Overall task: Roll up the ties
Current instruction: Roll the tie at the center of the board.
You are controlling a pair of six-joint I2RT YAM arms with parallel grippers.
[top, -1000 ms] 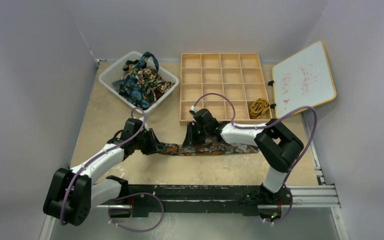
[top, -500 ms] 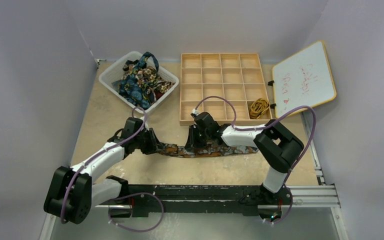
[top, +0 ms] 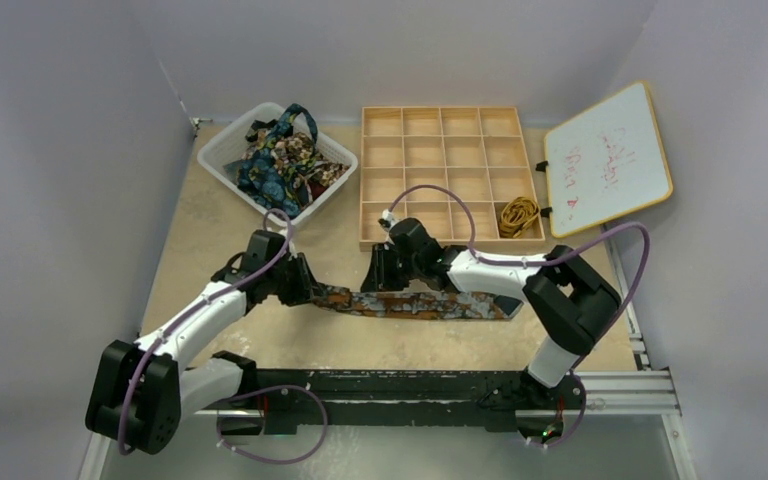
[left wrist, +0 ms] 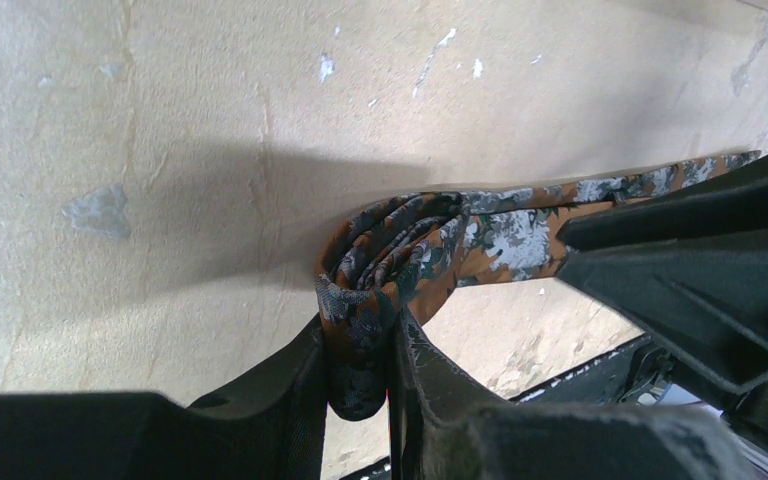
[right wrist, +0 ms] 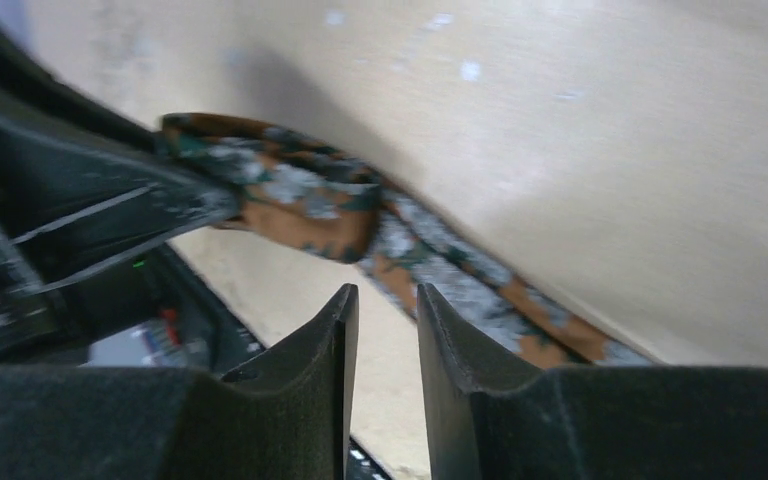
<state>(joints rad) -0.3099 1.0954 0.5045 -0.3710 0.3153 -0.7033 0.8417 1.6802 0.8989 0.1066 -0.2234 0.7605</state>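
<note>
A dark brown tie with orange-grey blotches point(top: 420, 305) lies stretched across the table between the arms. My left gripper point(top: 312, 290) is shut on its rolled-up left end. In the left wrist view the small roll point(left wrist: 370, 270) sits pinched between my fingers point(left wrist: 358, 330), with the rest of the tie running off to the right. My right gripper point(top: 375, 275) hovers just behind the tie near the roll. In the right wrist view its jaws point(right wrist: 382, 292) stand a narrow gap apart with nothing between them, and the tie point(right wrist: 300, 205) lies beyond the tips.
A white basket point(top: 222, 150) at the back left holds several tangled ties. A wooden compartment tray point(top: 450, 120) stands behind the right gripper, with a gold tie point(top: 517, 213) in one cell. A whiteboard point(top: 610, 160) leans at the right. A black rail point(top: 410, 385) runs along the near edge.
The right gripper has come off the tie and risen slightly. The tie's right part has swung toward the near edge and now lies straighter. The left gripper still holds the rolled end.
</note>
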